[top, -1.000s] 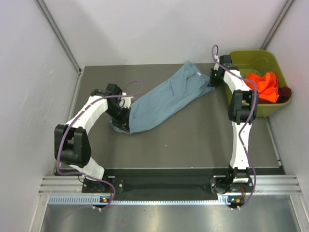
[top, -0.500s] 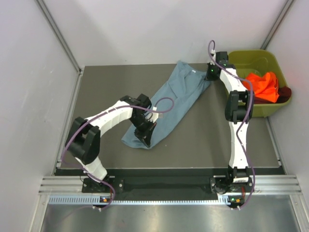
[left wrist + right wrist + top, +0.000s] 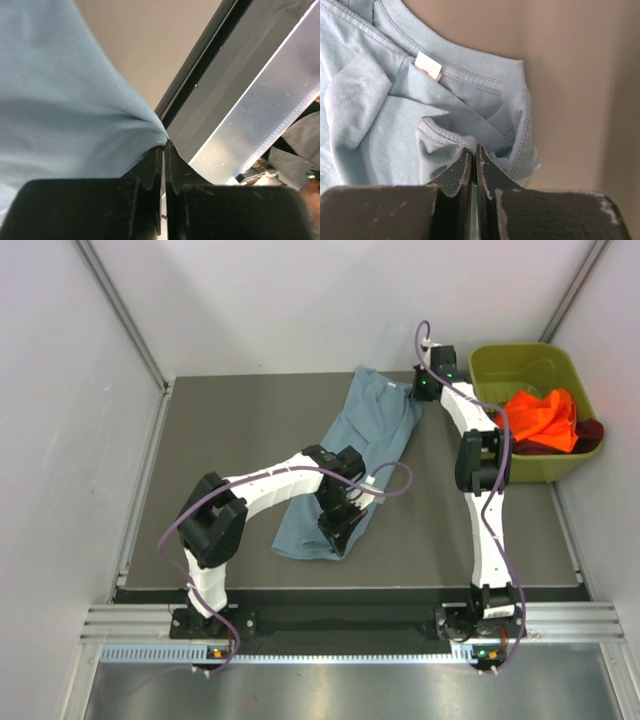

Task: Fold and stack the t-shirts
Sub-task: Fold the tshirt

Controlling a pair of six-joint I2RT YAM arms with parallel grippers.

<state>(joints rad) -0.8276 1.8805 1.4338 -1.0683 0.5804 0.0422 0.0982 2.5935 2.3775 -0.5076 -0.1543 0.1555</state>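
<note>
The blue-grey t-shirt (image 3: pixel 350 450) lies stretched from the table's back centre toward the front. My left gripper (image 3: pixel 340 530) is shut on its lower hem corner near the front; in the left wrist view the cloth (image 3: pixel 65 115) is pinched at the fingertips (image 3: pixel 164 146). My right gripper (image 3: pixel 420 392) is shut on the collar end at the back; the right wrist view shows a fold of the shirt pinched at the fingertips, the collar and white label (image 3: pixel 428 66) beyond them. The orange t-shirt (image 3: pixel 540 415) and the maroon t-shirt (image 3: pixel 590 432) lie crumpled in the bin.
The olive-green bin (image 3: pixel 510 365) stands at the back right, just right of my right gripper. The table's front edge and metal rail (image 3: pixel 260 105) lie close to my left gripper. White walls enclose the table on three sides.
My left gripper has swung from the table's left to the front centre, dragging the hem along. My right gripper has moved left and back with the collar. The shirt now lies nearly front-to-back.
</note>
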